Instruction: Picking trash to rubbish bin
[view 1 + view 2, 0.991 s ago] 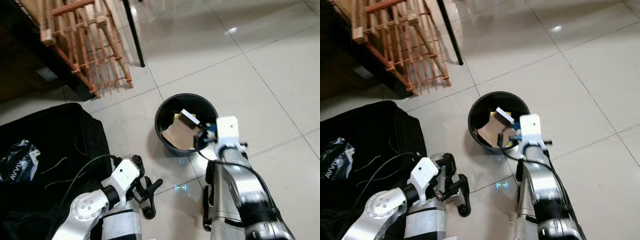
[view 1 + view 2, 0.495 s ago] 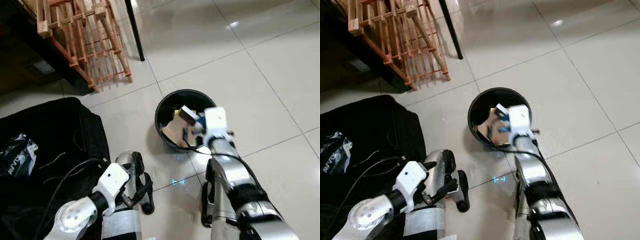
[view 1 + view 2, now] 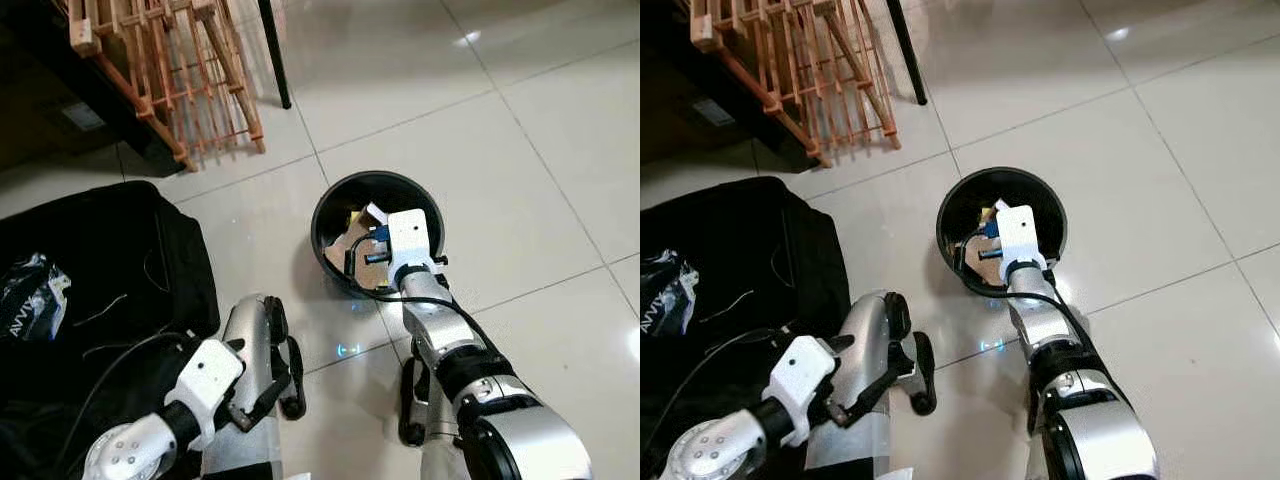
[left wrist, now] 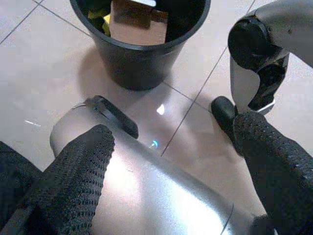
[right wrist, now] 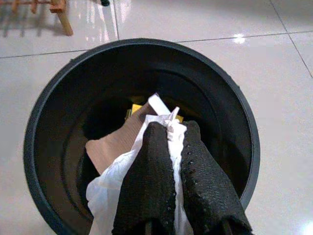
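Two arms reach down over a pale tiled floor [image 3: 560, 130]. Far to the robot's left lies a black bag [image 3: 90, 290] with a crinkled black plastic packet [image 3: 25, 300] resting on top of it. Behind the bag stands a wooden rack [image 3: 170, 70] of slats, and beside that a thin black pole [image 3: 273, 55] meets the floor.

Low down and close to the robot's body sits the left gripper [image 4: 171, 161], its two textured black fingers [image 4: 78, 171] spread wide apart with nothing between them; in the left wrist view they frame the robot's own silver body and the floor.

Further right, a round black rubbish bin [image 3: 335, 200] stands on the tiles. Inside it are a brown piece of cardboard [image 5: 115, 142] and something yellow [image 5: 136, 107] at the bottom. The right gripper [image 5: 171, 147] hangs directly over the bin's mouth, its fingers pressed together on a piece of white crumpled trash [image 5: 112, 191], which looks like tissue or thin plastic. The trash is pinched between the fingers, trails down beside them and sits within the bin's opening, above the cardboard. The right arm's white wrist block [image 3: 408, 240] overlaps the bin's near rim in the head views.
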Robot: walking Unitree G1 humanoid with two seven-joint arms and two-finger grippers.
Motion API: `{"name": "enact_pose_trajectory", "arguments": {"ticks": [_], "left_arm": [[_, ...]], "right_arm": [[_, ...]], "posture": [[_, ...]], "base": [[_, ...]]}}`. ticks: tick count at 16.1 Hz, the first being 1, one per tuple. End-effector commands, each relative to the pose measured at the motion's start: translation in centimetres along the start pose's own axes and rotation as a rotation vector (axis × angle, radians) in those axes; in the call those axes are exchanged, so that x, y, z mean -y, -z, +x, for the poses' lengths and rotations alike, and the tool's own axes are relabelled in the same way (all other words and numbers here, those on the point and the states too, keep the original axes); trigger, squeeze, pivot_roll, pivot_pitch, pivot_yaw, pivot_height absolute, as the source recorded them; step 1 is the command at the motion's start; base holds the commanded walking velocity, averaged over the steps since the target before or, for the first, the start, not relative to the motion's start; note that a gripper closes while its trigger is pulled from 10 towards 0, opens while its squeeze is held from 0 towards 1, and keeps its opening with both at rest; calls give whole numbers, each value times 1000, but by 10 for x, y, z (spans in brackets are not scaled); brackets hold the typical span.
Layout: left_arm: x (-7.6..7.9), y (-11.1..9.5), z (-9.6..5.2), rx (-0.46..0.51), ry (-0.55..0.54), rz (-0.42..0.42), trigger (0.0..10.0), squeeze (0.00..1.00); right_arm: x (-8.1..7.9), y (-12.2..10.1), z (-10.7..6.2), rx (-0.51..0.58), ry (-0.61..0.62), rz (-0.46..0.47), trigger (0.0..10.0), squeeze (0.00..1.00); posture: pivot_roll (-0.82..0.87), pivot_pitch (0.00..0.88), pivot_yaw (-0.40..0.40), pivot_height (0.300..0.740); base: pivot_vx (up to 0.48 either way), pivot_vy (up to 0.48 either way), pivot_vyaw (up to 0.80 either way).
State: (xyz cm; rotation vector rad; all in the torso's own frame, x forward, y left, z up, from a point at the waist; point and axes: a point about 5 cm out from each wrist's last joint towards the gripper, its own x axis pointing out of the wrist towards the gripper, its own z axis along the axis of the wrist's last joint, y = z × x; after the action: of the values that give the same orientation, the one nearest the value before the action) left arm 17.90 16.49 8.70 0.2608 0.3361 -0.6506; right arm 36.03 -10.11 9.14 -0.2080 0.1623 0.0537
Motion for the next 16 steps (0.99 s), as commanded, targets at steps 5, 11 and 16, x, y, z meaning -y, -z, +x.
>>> {"name": "enact_pose_trajectory", "arguments": {"ticks": [5, 11, 16], "left_arm": [[3, 8, -9, -54, -1, -21, 10000, 0], [6, 9, -9, -68, 16, -21, 10000, 0], [6, 9, -10, -75, 13, -22, 10000, 0]], "right_arm": [[4, 29, -8, -82, 59, 0, 10000, 0], [7, 37, -12, -98, 90, -4, 10000, 0], [11, 38, -11, -95, 100, -9, 10000, 1000]], "posture": [[276, 524, 123, 573], [272, 528, 132, 573], [278, 529, 133, 573]], "base": [[0, 0, 0], [0, 0, 0], [0, 0, 0]]}}
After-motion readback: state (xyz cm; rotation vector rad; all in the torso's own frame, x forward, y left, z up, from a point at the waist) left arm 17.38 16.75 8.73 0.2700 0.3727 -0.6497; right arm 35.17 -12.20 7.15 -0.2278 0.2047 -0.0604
